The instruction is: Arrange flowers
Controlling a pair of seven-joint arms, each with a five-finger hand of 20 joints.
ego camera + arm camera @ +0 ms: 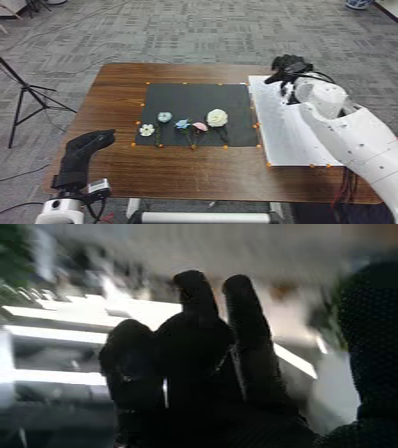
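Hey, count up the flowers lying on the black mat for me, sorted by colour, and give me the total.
White: 2, small white flower and large white flower
Blue: 2, pale blue flower and deeper blue flower
Pink: 1, pink flower
Total: 5

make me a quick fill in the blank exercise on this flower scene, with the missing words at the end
Directly between the deeper blue flower and the large white flower lies a ____ flower. In the head view, the white sheet lies to the ____ of the black mat. The robot hand nearer the small white flower is the ____ one.

Missing words: pink; right; left
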